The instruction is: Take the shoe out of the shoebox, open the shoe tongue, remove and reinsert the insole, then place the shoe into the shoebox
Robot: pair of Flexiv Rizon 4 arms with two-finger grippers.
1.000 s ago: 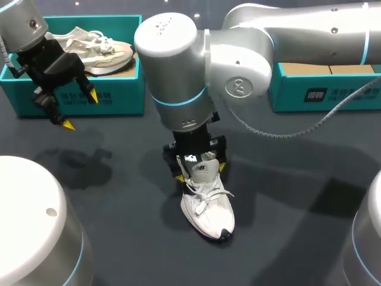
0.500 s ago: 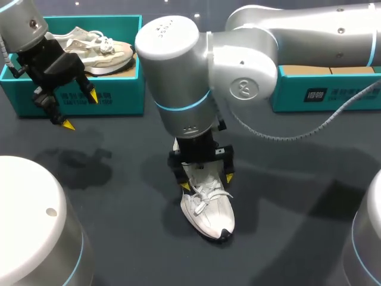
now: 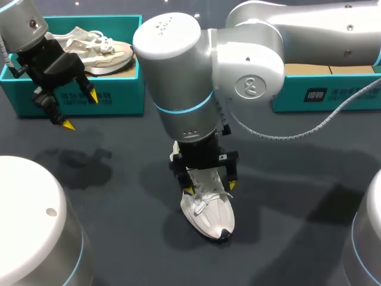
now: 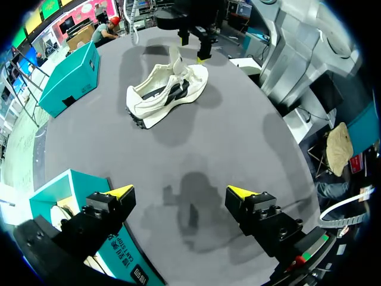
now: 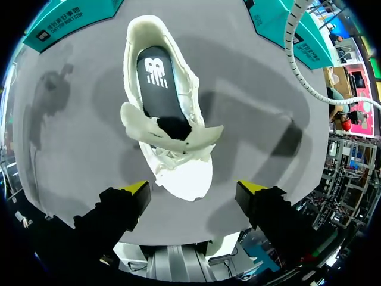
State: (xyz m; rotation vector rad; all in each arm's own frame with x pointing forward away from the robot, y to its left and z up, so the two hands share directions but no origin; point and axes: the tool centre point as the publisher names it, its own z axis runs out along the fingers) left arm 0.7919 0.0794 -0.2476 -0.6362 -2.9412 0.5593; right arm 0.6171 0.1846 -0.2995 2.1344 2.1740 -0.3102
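Brings the right gripper (image 3: 209,187) forward from heel to laces of the shoe (image 3: 212,215) at lower centre, fingers apart, gripping nothing; shows the insole (image 5: 161,89) seated inside; keeps the left gripper (image 3: 80,111) open at upper left beside the shoebox (image 3: 119,98); likely lines up a grasp.

My head camera looks down on the counter (image 3: 119,179) from behind; the right wrist camera hangs close above the shoe (image 3: 209,211), the left wrist camera far from it.
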